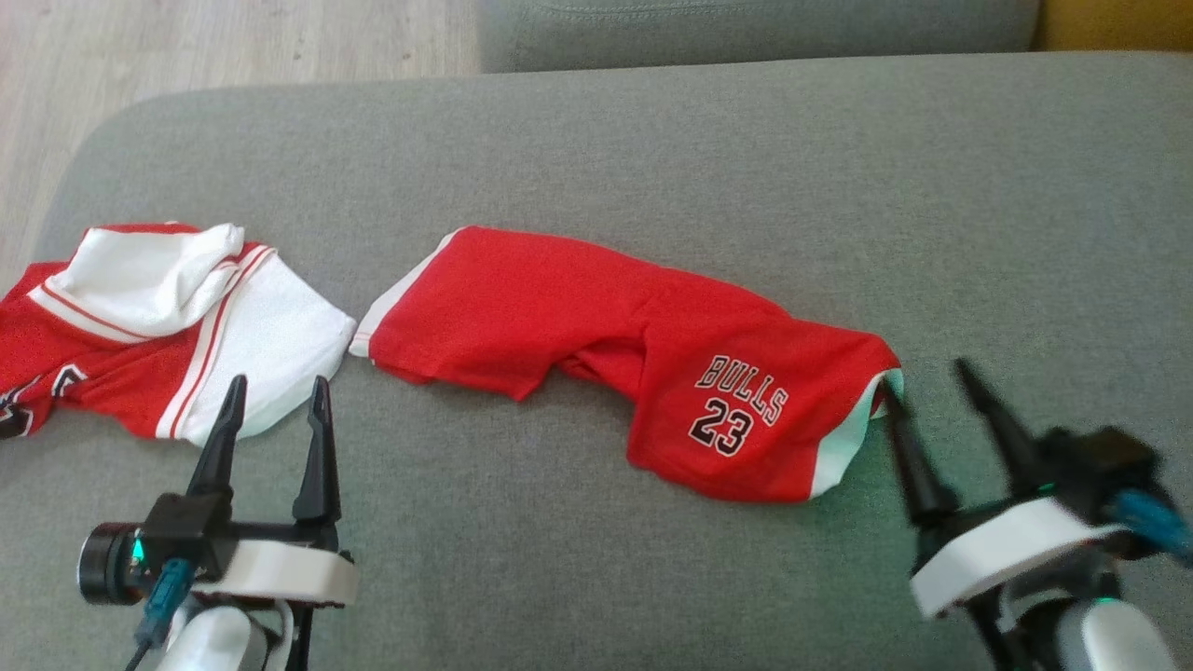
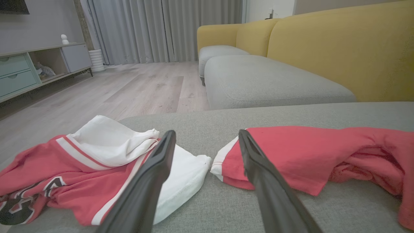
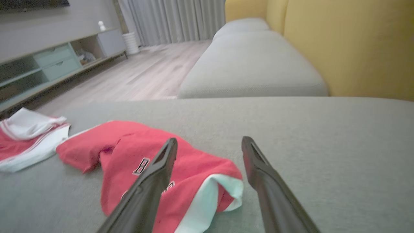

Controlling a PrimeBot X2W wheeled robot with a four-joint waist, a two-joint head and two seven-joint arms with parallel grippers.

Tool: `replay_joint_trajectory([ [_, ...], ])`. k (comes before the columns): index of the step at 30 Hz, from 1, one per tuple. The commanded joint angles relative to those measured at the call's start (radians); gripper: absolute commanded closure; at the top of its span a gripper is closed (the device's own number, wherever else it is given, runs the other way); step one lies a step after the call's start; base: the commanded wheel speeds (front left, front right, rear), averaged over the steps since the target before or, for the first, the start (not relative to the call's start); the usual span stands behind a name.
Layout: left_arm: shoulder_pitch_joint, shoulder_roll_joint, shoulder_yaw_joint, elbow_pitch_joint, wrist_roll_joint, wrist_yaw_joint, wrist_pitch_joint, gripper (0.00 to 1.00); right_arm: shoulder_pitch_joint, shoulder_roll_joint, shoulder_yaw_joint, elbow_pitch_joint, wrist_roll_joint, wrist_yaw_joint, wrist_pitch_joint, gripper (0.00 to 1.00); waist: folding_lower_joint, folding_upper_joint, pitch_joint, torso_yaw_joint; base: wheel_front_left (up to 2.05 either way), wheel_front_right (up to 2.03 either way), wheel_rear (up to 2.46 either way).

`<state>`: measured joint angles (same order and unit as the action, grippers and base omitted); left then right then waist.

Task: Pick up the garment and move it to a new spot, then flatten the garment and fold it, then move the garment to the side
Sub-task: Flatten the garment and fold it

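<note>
Two pincers stand open and empty over the grey sofa cushion: my left pincer and my right pincer. The red garment, marked BULLS 23, lies rumpled mid-cushion, its white-trimmed end just beside my right pincer. A second garment, red and white, lies before my left pincer.

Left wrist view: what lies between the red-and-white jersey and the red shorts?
Bare grey cushion, a gap that narrows until the jersey and the shorts nearly meet. The head view shows the same.
</note>
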<state>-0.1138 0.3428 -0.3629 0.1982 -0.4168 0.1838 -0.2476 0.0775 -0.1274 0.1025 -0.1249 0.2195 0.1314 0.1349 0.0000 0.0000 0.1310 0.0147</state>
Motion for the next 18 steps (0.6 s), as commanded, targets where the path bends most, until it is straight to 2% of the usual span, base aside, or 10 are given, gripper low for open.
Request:
replay_joint_trajectory([
  [1, -0.036, 0.02, 0.032, -0.026, -0.005, -0.003, -0.007, 0.0, -0.02, -0.029, 0.042, -0.026, 0.007, -0.001, 0.013, 0.0, 0.0, 0.0, 0.008, 0.004, 0.0, 0.0, 0.0],
  [7, -0.078, -0.01, 0.014, -0.037, 0.013, 0.0, -0.01, 0.0, -0.059, -0.129, 0.247, 0.088, 0.054, -0.001, 0.157, 0.0, 0.0, 0.0, 0.045, 0.045, 0.0, 0.0, 0.0],
  [9, -0.094, -0.025, 0.008, -0.039, 0.021, 0.0, -0.011, 0.0, -0.088, -0.149, 0.295, 0.135, 0.067, -0.001, 0.175, 0.0, 0.0, 0.0, 0.059, 0.064, 0.0, 0.0, 0.0],
  [18, -0.133, -0.09, 0.007, -0.049, 0.053, -0.01, -0.014, 0.0, -0.19, -0.186, 0.337, 0.336, 0.059, -0.001, 0.228, 0.0, 0.0, 0.0, 0.105, 0.142, 0.0, 0.0, 0.0],
])
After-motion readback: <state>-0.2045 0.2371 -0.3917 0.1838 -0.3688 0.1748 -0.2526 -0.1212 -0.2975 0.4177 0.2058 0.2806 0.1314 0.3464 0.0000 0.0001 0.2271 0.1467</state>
